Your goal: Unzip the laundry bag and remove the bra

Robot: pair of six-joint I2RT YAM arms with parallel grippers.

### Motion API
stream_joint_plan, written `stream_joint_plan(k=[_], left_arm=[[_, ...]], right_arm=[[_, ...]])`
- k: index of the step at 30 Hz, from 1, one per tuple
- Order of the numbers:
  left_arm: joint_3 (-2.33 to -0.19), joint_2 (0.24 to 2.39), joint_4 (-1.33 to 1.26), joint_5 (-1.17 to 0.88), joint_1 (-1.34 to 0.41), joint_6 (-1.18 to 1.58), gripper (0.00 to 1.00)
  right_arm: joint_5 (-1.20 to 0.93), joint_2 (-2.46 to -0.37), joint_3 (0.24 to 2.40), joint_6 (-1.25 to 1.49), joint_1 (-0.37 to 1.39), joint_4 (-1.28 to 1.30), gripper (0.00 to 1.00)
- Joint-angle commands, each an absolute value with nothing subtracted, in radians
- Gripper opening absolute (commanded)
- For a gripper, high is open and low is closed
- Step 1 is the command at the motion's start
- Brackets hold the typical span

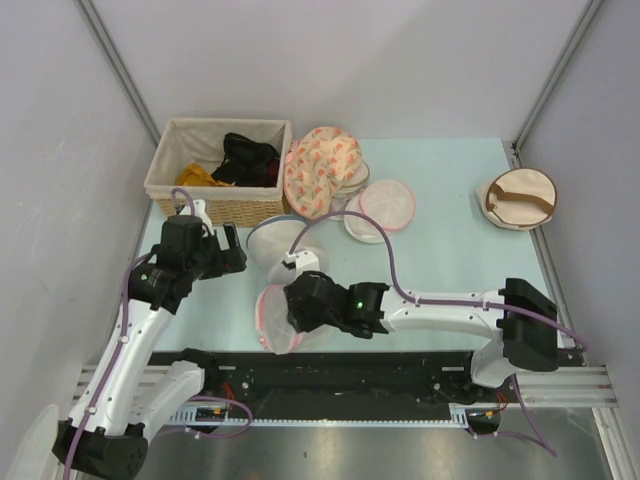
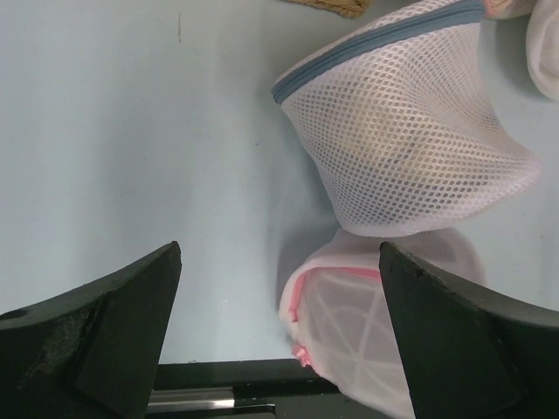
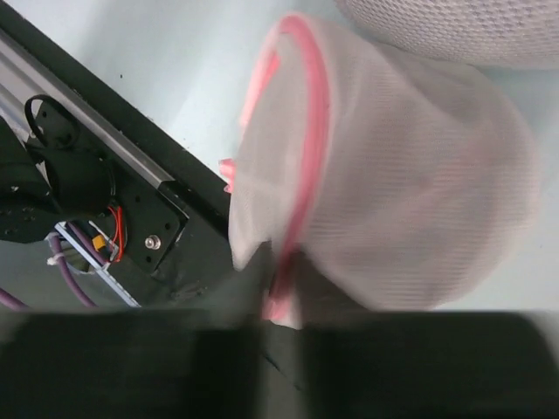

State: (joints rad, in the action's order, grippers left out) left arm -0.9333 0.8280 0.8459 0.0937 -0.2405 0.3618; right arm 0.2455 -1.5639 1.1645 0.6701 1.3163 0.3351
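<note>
the laundry bag (image 1: 277, 322) stands on edge at the table's (image 1: 450, 250) near edge. the right gripper (image 1: 298, 305) pinches its pink band (image 3: 310, 113), though the fingers blur in the wrist view. contents unreadable through the mesh. the left gripper (image 2: 279, 253) hovers spread, apart from it.

The laundry bag (image 1: 277, 322) sits at the worktop's (image 1: 450, 250) near edge, about 7 o'clock from its middle, with the right hand (image 1: 294, 308) touching its 3 o'clock side and a larger mesh bag (image 1: 273, 240) just behind it at 12 o'clock. The basket (image 1: 215, 207) stands in the 11 o'clock corner with a round bag (image 1: 320, 170) against its 3 o'clock side. A flat pouch (image 1: 386, 205) lies at that bag's 4 o'clock, and another pouch (image 1: 517, 198) lies well apart at the worktop's 2 o'clock edge.
</note>
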Motion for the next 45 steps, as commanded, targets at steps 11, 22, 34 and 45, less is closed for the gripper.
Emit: stream_joint_plan(k=[11,22,34,45], left_arm=[[-0.844,0.762,0.711,-0.279,-0.236,0.356,1.0],[-0.712,0.678,0.598,-0.361,-0.351,0.5,1.0],[-0.729,0.727,0.529,-0.394,-0.465,0.523,1.0],[-0.703,0.721,0.512,-0.359,-0.503,0.561,1.0]], right_arm=[[0.071,-1.091,1.08,0.381,0.998,0.529,0.0],[-0.456,-1.027,0.755,0.425,0.445,0.304,0.0],[-0.505,-0.759,0.759,0.543,0.515,0.33,0.0],[-0.035,-0.829,0.746,0.646,0.431,0.569,0.8]])
